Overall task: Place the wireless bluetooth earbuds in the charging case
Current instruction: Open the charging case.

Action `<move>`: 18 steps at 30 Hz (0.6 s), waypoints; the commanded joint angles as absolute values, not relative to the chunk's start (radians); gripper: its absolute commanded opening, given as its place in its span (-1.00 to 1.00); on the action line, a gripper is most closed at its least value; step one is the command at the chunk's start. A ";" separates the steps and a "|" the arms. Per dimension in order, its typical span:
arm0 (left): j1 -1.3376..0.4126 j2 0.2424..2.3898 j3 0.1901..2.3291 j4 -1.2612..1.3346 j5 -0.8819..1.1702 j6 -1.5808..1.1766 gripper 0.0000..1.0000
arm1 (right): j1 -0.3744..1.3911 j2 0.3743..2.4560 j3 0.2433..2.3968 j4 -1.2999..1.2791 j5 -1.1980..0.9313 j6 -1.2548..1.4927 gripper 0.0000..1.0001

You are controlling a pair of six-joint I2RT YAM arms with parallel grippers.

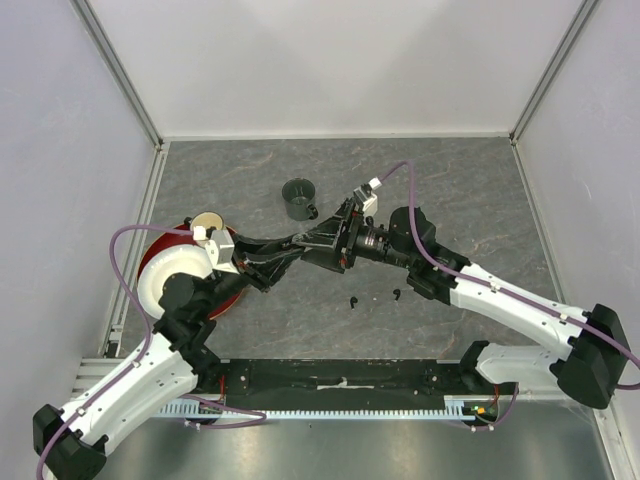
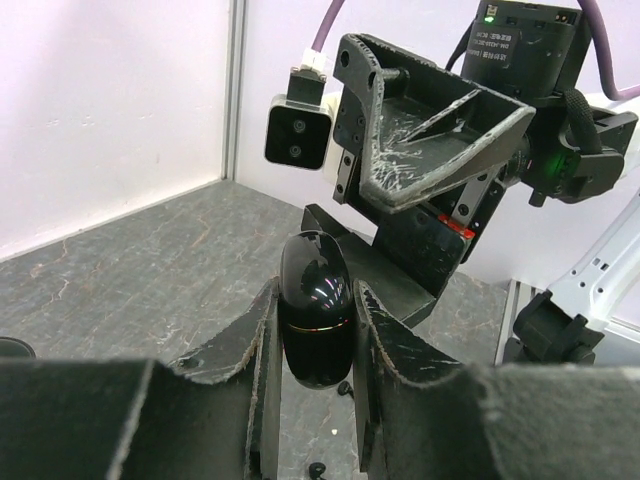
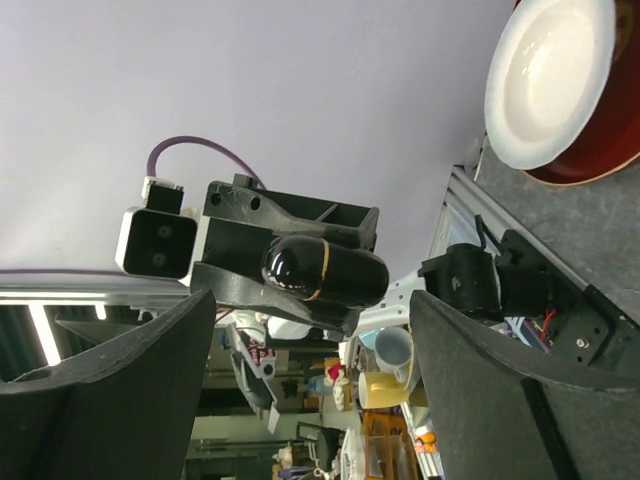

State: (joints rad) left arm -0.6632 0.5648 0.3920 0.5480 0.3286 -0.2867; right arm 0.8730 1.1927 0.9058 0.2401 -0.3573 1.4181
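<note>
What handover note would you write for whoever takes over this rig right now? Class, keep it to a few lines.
Left gripper: shut on the black charging case, held off the table, lid looks closed.
Right gripper: open, facing the case, not touching.
Two black earbuds lie on the table; cream ones not in view.
Done: case in hand. Left: open it, seat the earbuds.

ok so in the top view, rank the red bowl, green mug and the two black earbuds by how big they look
1. red bowl
2. dark green mug
3. black earbuds, both tiny; the two look alike, so no order between them
</note>
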 commanded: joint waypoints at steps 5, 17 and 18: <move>-0.666 0.575 0.385 0.629 0.333 -0.261 -0.95 | 0.871 1.224 0.888 0.382 -0.408 1.525 0.64; -0.666 0.589 0.383 0.652 0.371 -0.275 -0.95 | 0.871 1.241 0.864 0.429 -0.394 1.574 0.37; -0.666 0.589 0.385 0.653 0.373 -0.273 -0.95 | 0.873 1.238 0.859 0.434 -0.390 1.578 0.39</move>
State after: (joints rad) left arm -0.6632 0.5873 0.3855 0.5865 0.3424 -0.2871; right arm 0.8730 1.2438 0.8726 0.3592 -0.3958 1.5364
